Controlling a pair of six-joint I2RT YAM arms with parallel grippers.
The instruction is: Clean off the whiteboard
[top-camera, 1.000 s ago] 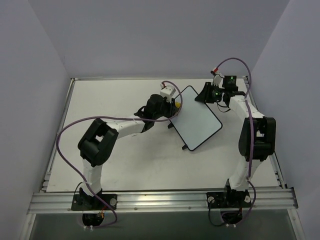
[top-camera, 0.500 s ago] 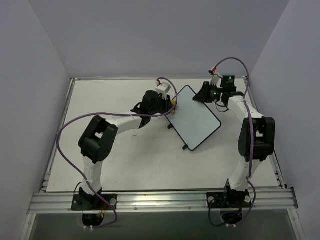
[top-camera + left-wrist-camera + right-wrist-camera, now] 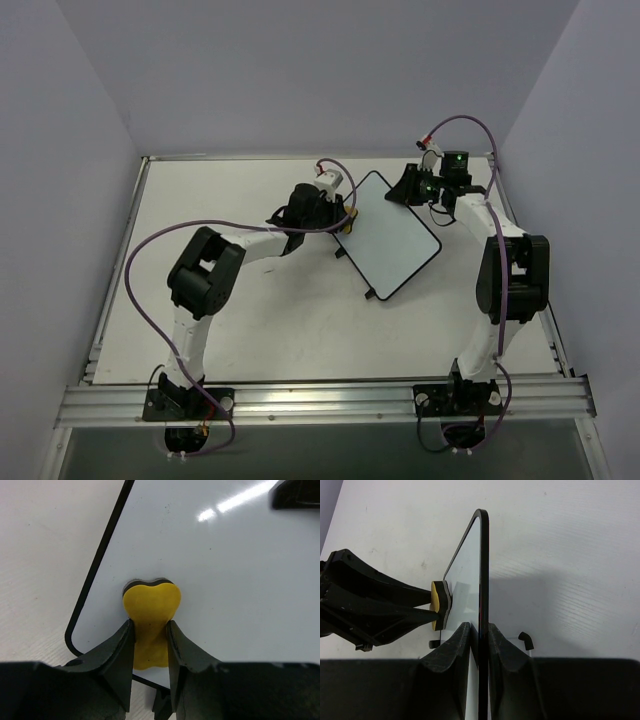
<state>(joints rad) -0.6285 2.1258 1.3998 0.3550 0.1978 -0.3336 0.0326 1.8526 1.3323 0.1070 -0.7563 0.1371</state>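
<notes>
The whiteboard (image 3: pixel 392 236) is a small white board with a thin black frame, standing tilted on the table near the middle back. It shows clean and white in the left wrist view (image 3: pixel 225 565) and edge-on in the right wrist view (image 3: pixel 481 570). My left gripper (image 3: pixel 347 213) is shut on the yellow bone-shaped sponge (image 3: pixel 150 620), which is pressed against the board's face near its left edge. The sponge also shows in the right wrist view (image 3: pixel 438 611). My right gripper (image 3: pixel 479 630) is shut on the board's far edge and holds it upright.
The white table (image 3: pixel 250 320) is walled by pale panels at back and sides. A metal rail (image 3: pixel 320 400) runs along the near edge. Purple cables loop off both arms. Small black feet (image 3: pixel 525 639) stick out from the board's back.
My left gripper with the sponge has moved a little down and toward the board's far left corner. The right gripper and the board have stayed put.
</notes>
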